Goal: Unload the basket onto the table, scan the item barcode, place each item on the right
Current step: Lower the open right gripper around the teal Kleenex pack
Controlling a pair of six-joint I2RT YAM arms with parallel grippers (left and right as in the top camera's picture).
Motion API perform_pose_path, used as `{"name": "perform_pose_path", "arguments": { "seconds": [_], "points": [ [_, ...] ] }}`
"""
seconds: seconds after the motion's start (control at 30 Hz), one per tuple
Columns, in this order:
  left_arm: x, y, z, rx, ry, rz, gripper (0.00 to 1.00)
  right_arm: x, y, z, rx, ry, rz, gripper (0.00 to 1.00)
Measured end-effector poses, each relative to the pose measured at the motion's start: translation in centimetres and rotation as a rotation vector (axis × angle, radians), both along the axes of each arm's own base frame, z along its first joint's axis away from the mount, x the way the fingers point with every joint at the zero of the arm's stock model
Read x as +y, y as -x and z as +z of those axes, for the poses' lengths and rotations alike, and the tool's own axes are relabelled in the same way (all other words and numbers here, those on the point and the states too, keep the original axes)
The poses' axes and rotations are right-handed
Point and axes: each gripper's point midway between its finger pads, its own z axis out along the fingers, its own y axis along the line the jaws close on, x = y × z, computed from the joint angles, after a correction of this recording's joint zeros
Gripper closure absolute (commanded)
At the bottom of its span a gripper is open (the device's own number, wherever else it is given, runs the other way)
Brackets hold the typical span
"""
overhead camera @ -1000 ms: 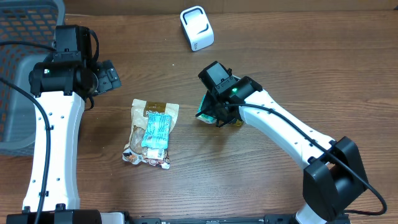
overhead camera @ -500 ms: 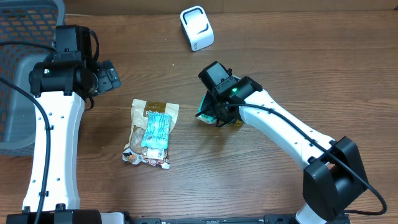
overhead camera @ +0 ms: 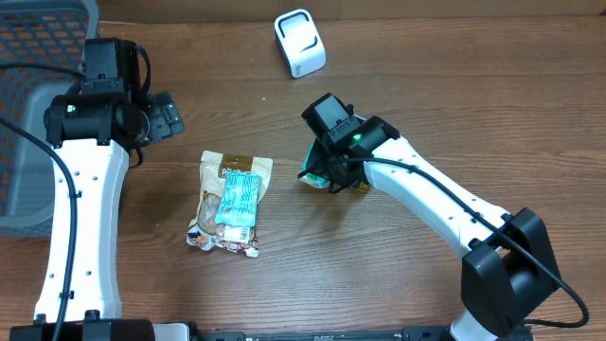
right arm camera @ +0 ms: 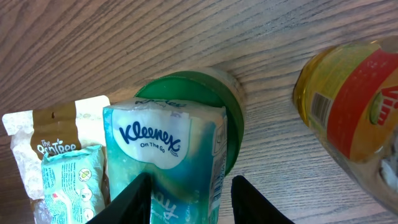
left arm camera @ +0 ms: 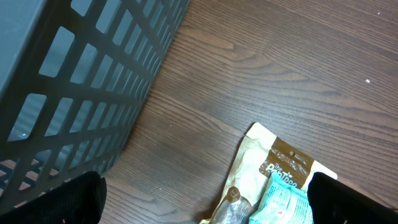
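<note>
**Right hand hovers over tissue pack at mid-surface**

The wooden surface (overhead camera: 426, 95) carries a grey basket (overhead camera: 28, 38) at 10 o'clock. Beside the basket, the left hand (left arm camera: 202, 202) hangs with its jaws wide. A tan snack bag (overhead camera: 213, 213) lies at 7 o'clock from centre, with a teal pouch (overhead camera: 237, 197) on top of it. Near centre, the right hand (right arm camera: 189, 199) hovers over the Kleenex pack (right arm camera: 165, 146), fingers part open, in front of a green lid (right arm camera: 233, 118). A yellow jar (right arm camera: 348, 106) stands at the pack's 3 o'clock. The white scanner (overhead camera: 300, 43) sits at 12 o'clock.
</note>
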Motion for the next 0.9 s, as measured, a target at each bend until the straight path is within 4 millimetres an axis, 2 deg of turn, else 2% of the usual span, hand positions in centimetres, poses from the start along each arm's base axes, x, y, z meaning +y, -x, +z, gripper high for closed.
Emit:
{"name": "perform_pose_path", "arguments": {
  "seconds": [0.9],
  "points": [
    [0.00,0.00,0.00,0.000,0.000,0.000,0.00,-0.11,0.12,-0.05,0.005,0.004,0.000,0.66]
  ]
}}
